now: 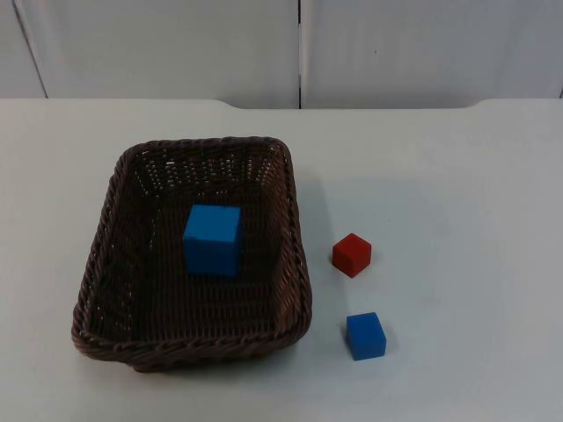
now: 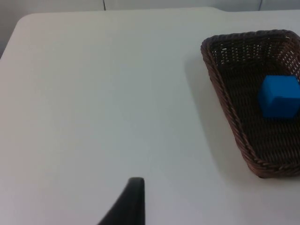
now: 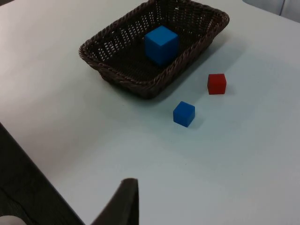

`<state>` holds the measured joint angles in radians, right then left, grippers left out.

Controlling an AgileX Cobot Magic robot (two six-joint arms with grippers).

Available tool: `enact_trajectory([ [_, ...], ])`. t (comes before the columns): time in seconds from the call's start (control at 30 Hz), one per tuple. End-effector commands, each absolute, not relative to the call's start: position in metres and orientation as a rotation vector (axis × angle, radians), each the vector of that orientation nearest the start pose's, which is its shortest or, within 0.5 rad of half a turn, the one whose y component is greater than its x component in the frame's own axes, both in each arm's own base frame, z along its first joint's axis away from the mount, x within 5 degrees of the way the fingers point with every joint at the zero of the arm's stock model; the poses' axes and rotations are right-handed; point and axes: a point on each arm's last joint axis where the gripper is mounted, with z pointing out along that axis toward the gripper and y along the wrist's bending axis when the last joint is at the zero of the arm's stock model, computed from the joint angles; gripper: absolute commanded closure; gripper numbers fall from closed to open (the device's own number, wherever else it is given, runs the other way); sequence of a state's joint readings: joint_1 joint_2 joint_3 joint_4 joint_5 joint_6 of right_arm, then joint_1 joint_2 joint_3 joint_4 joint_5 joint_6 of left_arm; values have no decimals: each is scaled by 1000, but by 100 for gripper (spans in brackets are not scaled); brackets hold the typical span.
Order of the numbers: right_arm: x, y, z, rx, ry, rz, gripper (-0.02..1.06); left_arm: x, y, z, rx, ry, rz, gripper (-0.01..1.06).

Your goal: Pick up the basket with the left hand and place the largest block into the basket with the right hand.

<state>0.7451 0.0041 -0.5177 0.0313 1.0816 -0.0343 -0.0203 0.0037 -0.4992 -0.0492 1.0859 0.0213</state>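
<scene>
A dark brown wicker basket (image 1: 299, 255) rests on the white table, left of the middle. The largest block, a blue cube (image 1: 212, 239), lies inside it on the basket floor. Right of the basket, a small red block (image 1: 352, 254) and a small blue block (image 1: 365, 336) sit on the table. My left gripper (image 2: 133, 197) hangs over bare table well away from the basket (image 2: 225, 93) and holds nothing. My right gripper (image 3: 126, 197) is drawn back near the table's edge, far from the small blue block (image 3: 183, 114), the red block (image 3: 216, 84) and the basket (image 3: 122, 79).
The grey partition wall (image 1: 176, 44) closes off the back of the table. In the right wrist view the table edge drops to a dark area (image 3: 28, 187). Bare white table lies left of the basket and right of the small blocks.
</scene>
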Motion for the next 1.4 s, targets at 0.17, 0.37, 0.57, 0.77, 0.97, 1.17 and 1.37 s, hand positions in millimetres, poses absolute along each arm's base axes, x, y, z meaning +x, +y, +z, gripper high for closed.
enact_trajectory([
  [0.17, -7, -3, 280, -790, 1926, 471, -1, -5, -4, 275, 48, 2061, -60, 0],
  [0.37, -7, -3, 280, -790, 1926, 471, -1, -5, -4, 275, 48, 2061, -60, 0],
  [0.57, -7, -3, 280, -790, 1926, 471, -1, -5, -4, 275, 49, 2061, -65, 0],
  [0.77, -7, -3, 280, -790, 1924, 472, -1, -5, -4, 275, 49, 2061, -65, 0],
  [0.97, -7, -3, 280, -790, 1924, 472, -1, -5, -4, 275, 49, 2061, -65, 0],
  [1.17, -7, -3, 280, -790, 1924, 472, -1, -5, -4, 275, 49, 2061, -65, 0],
  [1.37, -7, -3, 281, -789, 1922, 471, -1, -5, -4, 275, 49, 2061, -65, 0],
])
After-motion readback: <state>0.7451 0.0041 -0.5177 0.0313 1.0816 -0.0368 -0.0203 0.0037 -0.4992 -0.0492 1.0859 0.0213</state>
